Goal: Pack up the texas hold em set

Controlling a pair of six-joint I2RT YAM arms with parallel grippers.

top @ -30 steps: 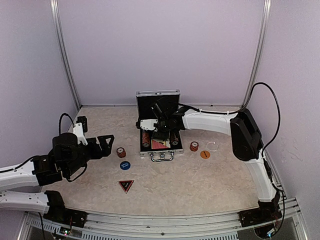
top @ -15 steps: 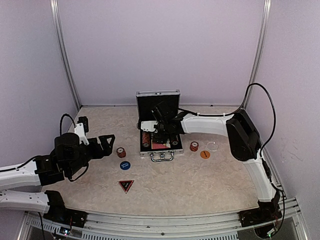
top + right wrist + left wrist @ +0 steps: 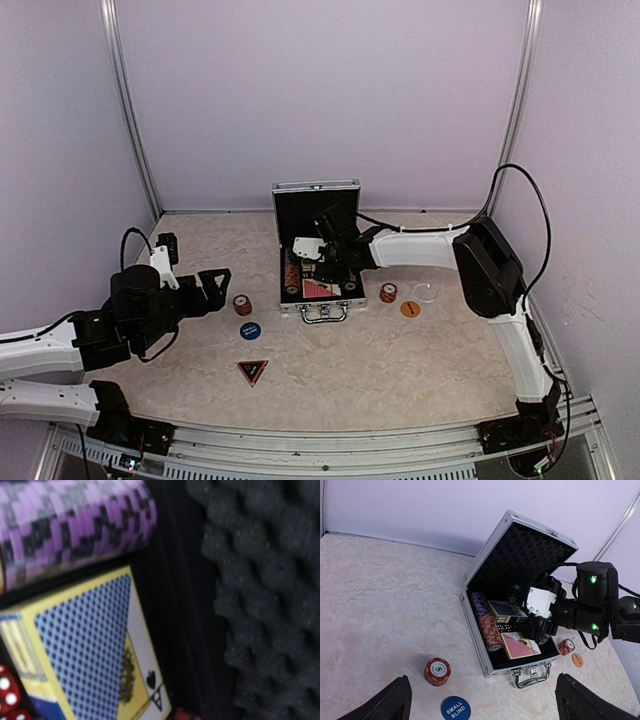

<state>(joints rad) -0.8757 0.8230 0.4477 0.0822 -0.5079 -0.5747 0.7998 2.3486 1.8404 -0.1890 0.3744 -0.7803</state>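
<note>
The silver case (image 3: 300, 306) stands open at the middle of the table, its foam lid (image 3: 270, 580) upright. Inside lie purple chips (image 3: 480, 601), red chips (image 3: 490, 630), a blue deck (image 3: 85, 650), a red deck (image 3: 520, 645) and red dice (image 3: 7, 700). My right gripper (image 3: 326, 267) hangs low inside the case over the blue deck; its fingers are out of its own wrist view and nothing sits between them. My left gripper (image 3: 484, 692) is open and empty, left of the case. An orange-red chip stack (image 3: 437, 671) and a blue button (image 3: 455, 709) lie ahead of it.
A red triangle (image 3: 252, 371) lies near the front of the table. Right of the case are another chip stack (image 3: 388, 293), an orange button (image 3: 410, 309) and a clear round disc (image 3: 425, 293). Walls enclose the table on three sides.
My right gripper has shifted a little right and back toward the lid inside the case. The left arm has barely moved.
</note>
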